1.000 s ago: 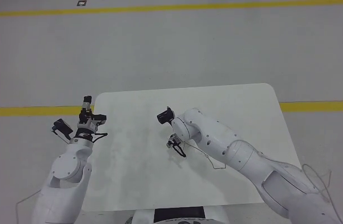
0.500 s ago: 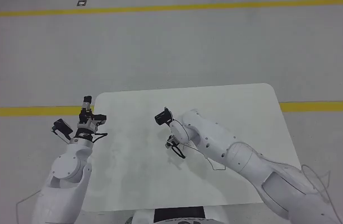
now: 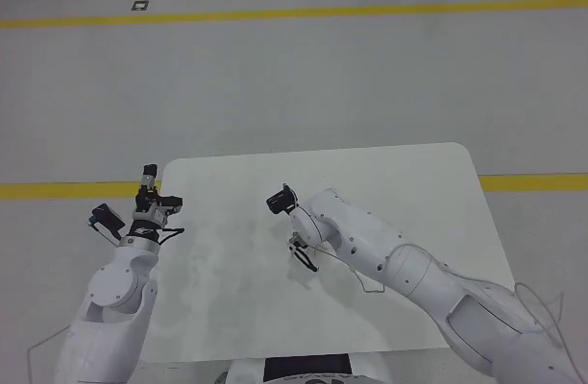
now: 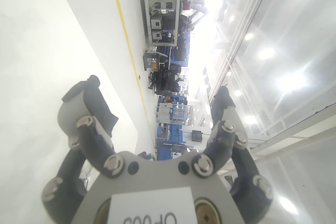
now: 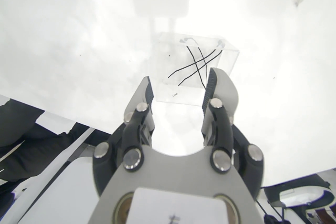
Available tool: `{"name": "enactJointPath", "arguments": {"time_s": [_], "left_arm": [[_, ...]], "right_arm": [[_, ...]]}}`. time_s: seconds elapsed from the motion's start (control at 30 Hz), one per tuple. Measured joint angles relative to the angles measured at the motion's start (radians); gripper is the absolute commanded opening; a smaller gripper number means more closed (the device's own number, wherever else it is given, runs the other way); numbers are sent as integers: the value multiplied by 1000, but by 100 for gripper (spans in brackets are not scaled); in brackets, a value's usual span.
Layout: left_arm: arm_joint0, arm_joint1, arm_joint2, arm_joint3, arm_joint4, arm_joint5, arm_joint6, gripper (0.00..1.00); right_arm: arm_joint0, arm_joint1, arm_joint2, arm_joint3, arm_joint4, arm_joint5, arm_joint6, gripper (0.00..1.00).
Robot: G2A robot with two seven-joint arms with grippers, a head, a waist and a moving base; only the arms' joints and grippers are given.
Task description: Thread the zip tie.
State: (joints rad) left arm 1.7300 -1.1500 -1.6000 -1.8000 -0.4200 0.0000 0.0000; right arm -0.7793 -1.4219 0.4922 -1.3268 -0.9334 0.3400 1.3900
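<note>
Just beyond my right gripper (image 5: 179, 78), fingers parted, I see the clear block (image 5: 176, 57) holding crossed black zip ties (image 5: 195, 62).

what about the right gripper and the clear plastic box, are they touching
Cannot tell. Right wrist view: the open right gripper overlaps the clear plastic box, depth unclear.

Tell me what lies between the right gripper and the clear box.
Nothing: the right wrist view shows the right gripper open, fingertips at the clear box.
</note>
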Motion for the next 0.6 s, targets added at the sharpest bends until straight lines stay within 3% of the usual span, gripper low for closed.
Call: {"name": "enactJointPath", "arguments": {"time_s": [0.3, 0.6], "left_arm": [[0, 0, 0, 0, 0, 0, 0, 100], [0, 0, 0, 0, 0, 0, 0, 100]], "right_arm": [[-31, -9, 38, 29, -70, 0, 0, 30], [-58, -26, 67, 55, -120, 0, 0, 22]]}}
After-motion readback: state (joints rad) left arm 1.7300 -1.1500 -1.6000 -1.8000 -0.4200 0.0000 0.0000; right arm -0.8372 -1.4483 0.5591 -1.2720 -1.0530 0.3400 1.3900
